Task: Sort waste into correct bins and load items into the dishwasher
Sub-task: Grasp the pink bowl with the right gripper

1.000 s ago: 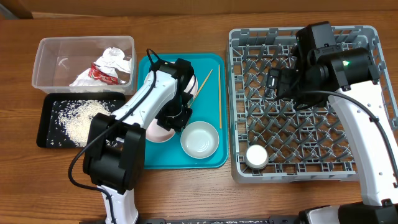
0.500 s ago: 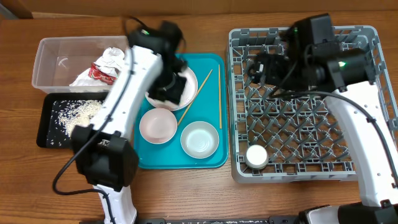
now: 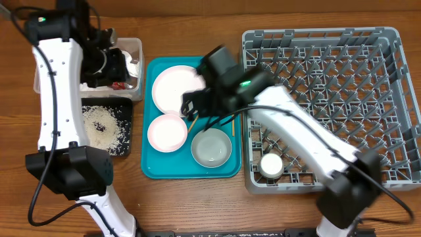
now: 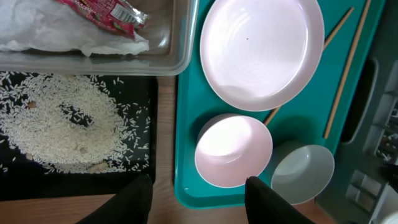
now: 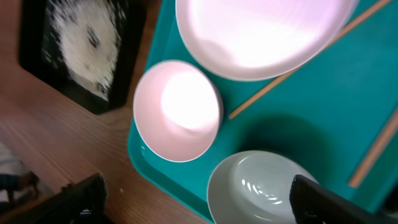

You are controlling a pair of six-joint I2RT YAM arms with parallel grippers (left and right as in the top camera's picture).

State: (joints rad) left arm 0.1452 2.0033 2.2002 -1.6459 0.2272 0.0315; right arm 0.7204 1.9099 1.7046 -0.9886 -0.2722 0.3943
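Plate (image 3: 174, 89) lies flat at the tray's (image 3: 154, 168) far end, its rim just beside the pink bowl (image 3: 166, 131) and chopsticks (image 4: 348, 68). Right gripper (image 5: 198, 183) hovers above them, fingers wide, empty; left gripper (image 4: 198, 183) wide, near the tub (image 3: 137, 45).

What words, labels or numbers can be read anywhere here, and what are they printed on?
Red crinkled wrapper lying in the clear plastic rectangular tub: it carries pale printing, but this is too small and blurred to read.
Everything else in the three views: no word, number, brand or sign shows, except small white printing, too small to read, on the black strip at the overhead view's bottom edge.
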